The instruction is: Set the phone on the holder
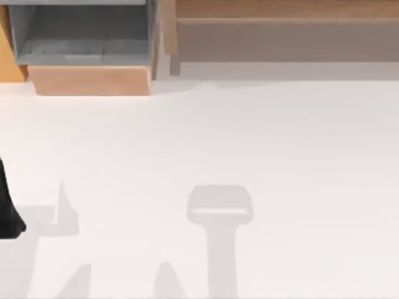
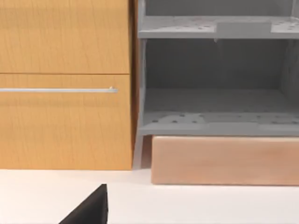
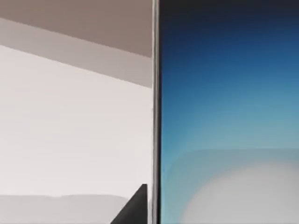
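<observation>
Across the white table, shadows fall near the front edge. Behind it stand an orange wood cabinet and grey shelving. Right wrist view: the phone sits close before the camera, screen glowing blue; whether either gripper grips is impossible to tell.

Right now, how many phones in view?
1. The phone is close up in the right wrist view, screen lit blue, silver edge beside the white table. Others may be hidden.

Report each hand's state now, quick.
Left hand: parked at the table's left edge; cannot be told.
Right hand: right beside the phone; whether it grips it cannot be told.
</observation>
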You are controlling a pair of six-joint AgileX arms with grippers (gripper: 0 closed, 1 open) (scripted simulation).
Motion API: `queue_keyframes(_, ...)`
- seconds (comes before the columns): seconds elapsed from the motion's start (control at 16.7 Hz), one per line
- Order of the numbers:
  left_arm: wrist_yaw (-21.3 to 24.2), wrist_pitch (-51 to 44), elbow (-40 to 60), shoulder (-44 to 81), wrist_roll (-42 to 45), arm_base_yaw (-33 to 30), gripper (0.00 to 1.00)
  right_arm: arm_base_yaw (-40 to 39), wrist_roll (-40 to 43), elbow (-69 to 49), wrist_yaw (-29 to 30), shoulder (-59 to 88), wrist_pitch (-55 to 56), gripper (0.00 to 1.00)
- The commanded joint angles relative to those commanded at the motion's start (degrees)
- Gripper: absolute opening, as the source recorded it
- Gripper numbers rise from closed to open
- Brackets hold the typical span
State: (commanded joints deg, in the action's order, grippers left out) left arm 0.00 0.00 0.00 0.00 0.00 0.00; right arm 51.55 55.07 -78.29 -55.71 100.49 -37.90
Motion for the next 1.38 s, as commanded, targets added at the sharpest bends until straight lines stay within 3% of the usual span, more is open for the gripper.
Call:
queue_keyframes(0.3, 0.0, 0.0, 0.0, 0.0, 0.0, 0.0, 1.0, 2.8, 3.2, 0.8, -5.0, 2.1, 0.9, 0.0)
queue_keyframes(0.66, 0.0, 0.0, 0.0, 0.0, 0.0, 0.0, 1.0, 2.3, 2.5, 1.3, -4.3, 1.6, 1.7, 0.0)
queue_keyframes(1.02, 0.0, 0.0, 0.0, 0.0, 0.0, 0.0, 1.0, -1.5, -4.3, 4.5, 0.3, 0.6, 11.2, 0.0)
queue_keyframes(1.38, 0.0, 0.0, 0.0, 0.0, 0.0, 0.0, 1.0, -3.8, -7.9, 4.4, -1.3, 4.5, 16.5, 0.0)
